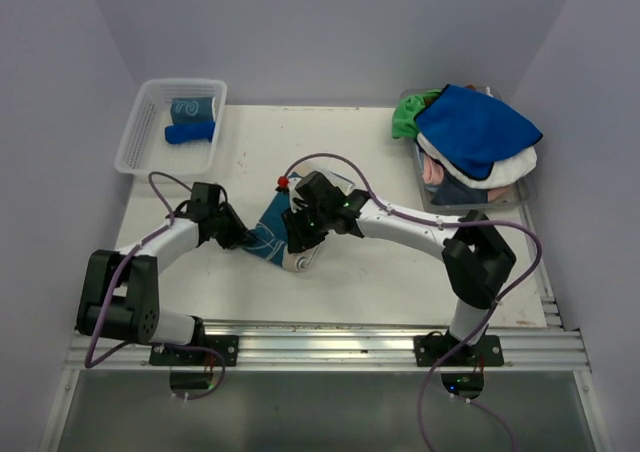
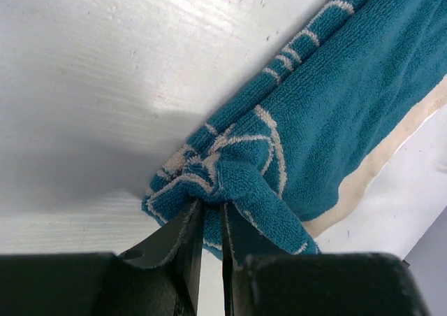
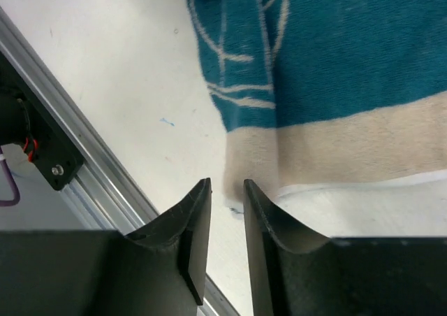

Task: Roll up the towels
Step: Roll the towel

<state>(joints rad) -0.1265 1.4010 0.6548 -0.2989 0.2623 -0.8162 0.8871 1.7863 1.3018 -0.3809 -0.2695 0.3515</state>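
The teal and beige towel (image 2: 328,106) lies near the middle of the counter (image 1: 380,272), between the two arms. White lines run over its teal face in loops, spokes and short strokes. If any of them are letters, no word can be read in either wrist view. A beige band borders the teal along one edge.

The left gripper (image 2: 211,214) is clamped on a bunched corner of this towel, with the cloth puckered into folds at its fingertips. The right gripper (image 3: 225,190) has its jaws slightly parted with nothing between them. It is poised at the corner of the beige band, and whether its tips touch the counter cannot be told. From above, the right gripper covers the middle of the towel, so how far it is folded or rolled is hard to make out.

Beside the right gripper an aluminium rail (image 3: 84,169) runs along the near edge of the counter.

At the far left corner a basket (image 1: 135,137) holds a rolled teal towel (image 1: 192,107) showing one white swirl, and a rolled blue towel (image 1: 190,132) just beside it. At the far right a blue towel (image 1: 475,127) tops a heap, with a green towel (image 1: 405,120), a white towel (image 1: 495,175) and a pink towel (image 1: 433,172) peeking out. The clear bin (image 1: 500,197) under them is mostly hidden.
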